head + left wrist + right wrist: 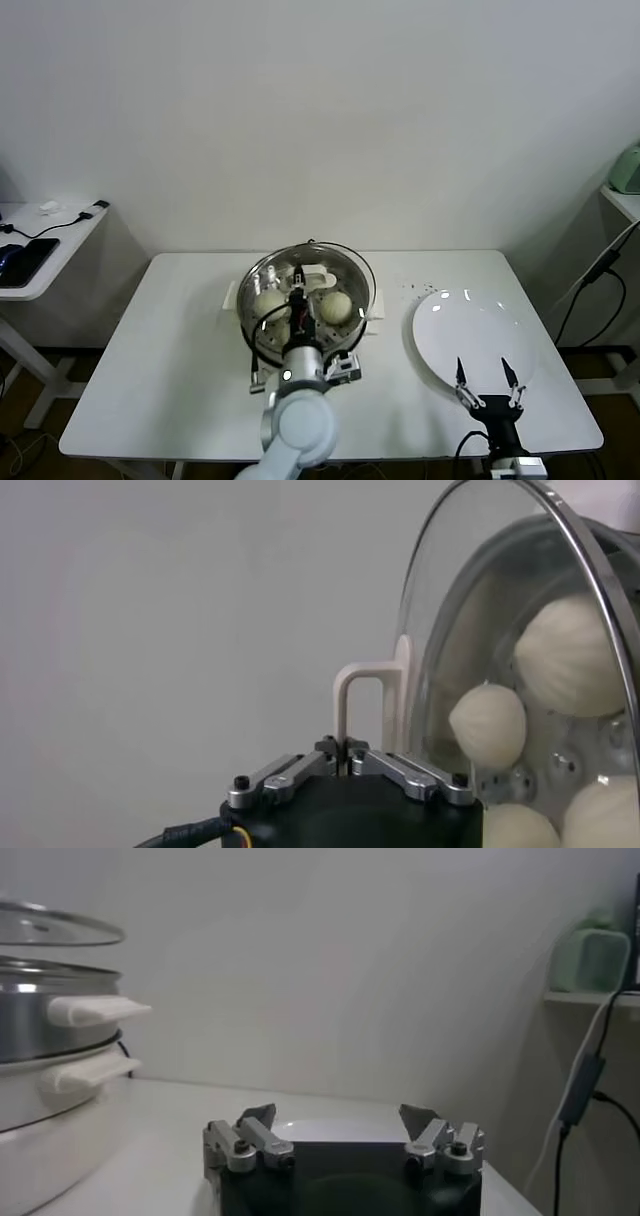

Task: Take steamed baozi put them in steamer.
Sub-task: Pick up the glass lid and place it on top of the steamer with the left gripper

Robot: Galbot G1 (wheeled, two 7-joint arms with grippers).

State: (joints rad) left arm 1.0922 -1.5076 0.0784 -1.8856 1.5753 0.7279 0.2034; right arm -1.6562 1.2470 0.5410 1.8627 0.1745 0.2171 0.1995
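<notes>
- Nearest in the head view, the left claw (297, 300) reaches over the near rim of the steamer (305, 295), clenched on the white handle (315, 283) of the glass lid (310, 272), which sits just above the basket. Two steamed baozi (338, 306) show clearly through the glass inside the steamer, one on each side of the handle. The white plate (470, 335) beside the steamer holds no buns; the right claw (486, 385) hovers over its near edge, released and holding nothing.
- Left wrist view: the fingers pinch the handle's upright loop (352, 705), and the lid (500, 600) tilts over at least four buns (488, 725) lying on the perforated floor.
- Right wrist view: the spread fingertips (258, 1116) hang low over the plate (335, 1132); the steamer's side handle (95, 1008) stands off to one side, the lid rim just above it.
- Risk, as I judge it: the pinch on a thin handle is narrow, so the lid could swing, slip, or land skewed on the rim.
- Room: the worktop (170, 350) lies open on the steamer's far side from the plate; the plate crowds the other side.
</notes>
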